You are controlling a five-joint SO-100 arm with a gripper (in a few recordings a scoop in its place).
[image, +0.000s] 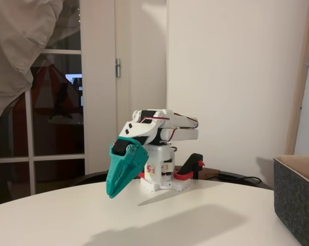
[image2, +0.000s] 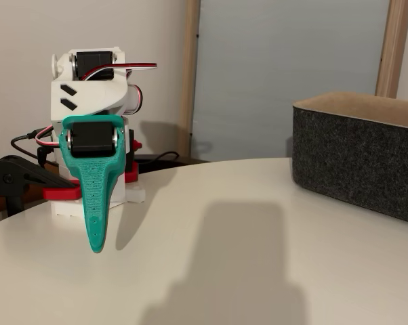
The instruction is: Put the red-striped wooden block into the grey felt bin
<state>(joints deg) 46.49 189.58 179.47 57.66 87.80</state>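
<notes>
Folding back over its white base, the arm points its teal end effector (image: 115, 190) down toward the white desk (image: 144, 220), the tip hanging just above the surface in both fixed views. The two fingers lie pressed together into a single tapering point (image2: 95, 240), with no gap between them and nothing held.

The grey felt bin (image2: 360, 159) stands on the desk well apart from the arm, at the right edge in both fixed views, its tan rim and lining showing along the top. Its inside cannot be seen from either angle.

A red-and-black clamp (image: 188, 171) with a lever grips the base to the desk edge. A dark cable (image2: 28, 142) runs behind the base.
</notes>
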